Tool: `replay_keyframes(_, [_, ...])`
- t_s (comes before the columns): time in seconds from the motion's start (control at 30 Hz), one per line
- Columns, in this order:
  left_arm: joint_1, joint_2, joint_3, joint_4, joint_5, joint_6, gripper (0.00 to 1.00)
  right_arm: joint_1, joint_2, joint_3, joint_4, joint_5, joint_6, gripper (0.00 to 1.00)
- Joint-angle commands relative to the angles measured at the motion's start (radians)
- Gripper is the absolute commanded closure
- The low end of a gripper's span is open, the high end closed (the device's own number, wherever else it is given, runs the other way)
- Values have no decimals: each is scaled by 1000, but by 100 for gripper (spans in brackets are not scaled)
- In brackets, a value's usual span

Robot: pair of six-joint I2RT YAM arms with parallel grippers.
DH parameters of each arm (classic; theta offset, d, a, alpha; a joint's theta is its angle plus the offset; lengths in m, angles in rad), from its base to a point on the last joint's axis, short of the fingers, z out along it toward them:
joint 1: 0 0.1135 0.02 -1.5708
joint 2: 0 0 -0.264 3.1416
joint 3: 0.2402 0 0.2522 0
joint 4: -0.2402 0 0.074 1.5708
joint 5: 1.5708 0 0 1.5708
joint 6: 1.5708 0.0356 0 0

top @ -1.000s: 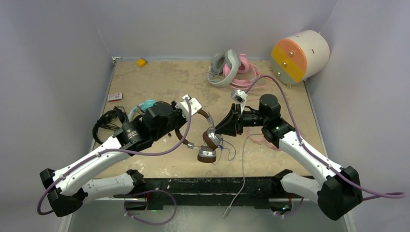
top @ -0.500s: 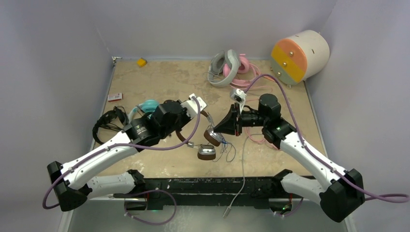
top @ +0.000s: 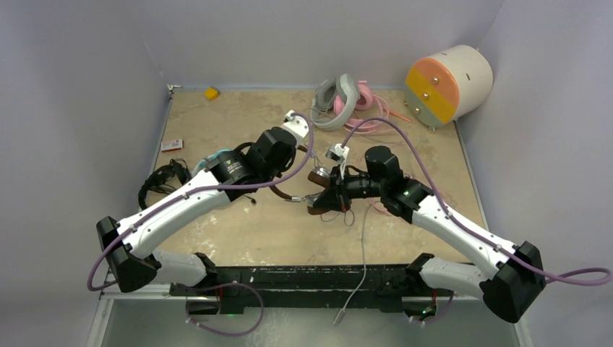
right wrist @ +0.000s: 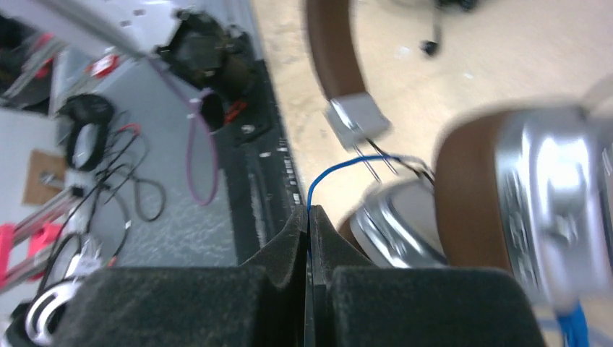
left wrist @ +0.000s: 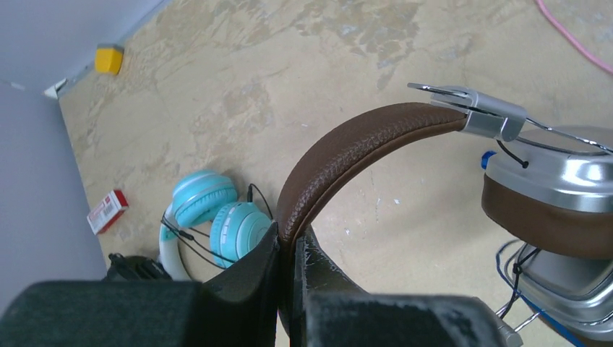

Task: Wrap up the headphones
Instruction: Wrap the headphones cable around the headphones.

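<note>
- The mottled beige tabletop [top: 238, 238] fills the middle of the top view, and a smooth cream cylinder [top: 449, 85] is seen at upper right.
- The brown-and-silver headphones [top: 318, 194] are found at the centre of that view, between the two arms.
- The left hand [left wrist: 287, 242] is clamped on the padded, grained brown headband [left wrist: 347, 152], which arcs up and right to the glossy silver earcups [left wrist: 556, 195].
- The right hand [right wrist: 309, 217] is pinched together on the thin blue cable [right wrist: 340, 165], which rises from the hand and bends right toward the earcups just beside it.
- The winding is judged to fall to the right arm, since the cable is already held there and the earcups lie close by.
- The teal-and-white pair [left wrist: 213, 217] lies at lower left of the left wrist view.
- A small yellow block [top: 211, 92] sits at upper left of the top view.
</note>
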Motion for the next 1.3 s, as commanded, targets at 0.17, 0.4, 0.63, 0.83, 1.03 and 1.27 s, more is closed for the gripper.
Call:
replay_keyframes(0.17, [79,-113,-11,84,58,-77,100,-80,-219,-26,-234,660,67,100])
replay_keyframes(0.4, [79,-146,-39,59,70,-74,100,-226,-221,-26,-295,755,119,100])
replay_keyframes(0.63, [130,-183,-44,26,105,-148,100,-251,-169,-34,-276,729,163,100])
replay_keyframes(0.83, [252,-220,-37,11,176,-238,100,-263,-168,-54,-299,863,287,100])
replay_keyframes(1.03, [264,-275,-130,75,-109,-245,100,-269,-306,-97,-424,1248,529,100])
replay_keyframes(1.27, [263,-294,-175,104,-196,-237,100,-270,-465,-133,-424,1335,498,100])
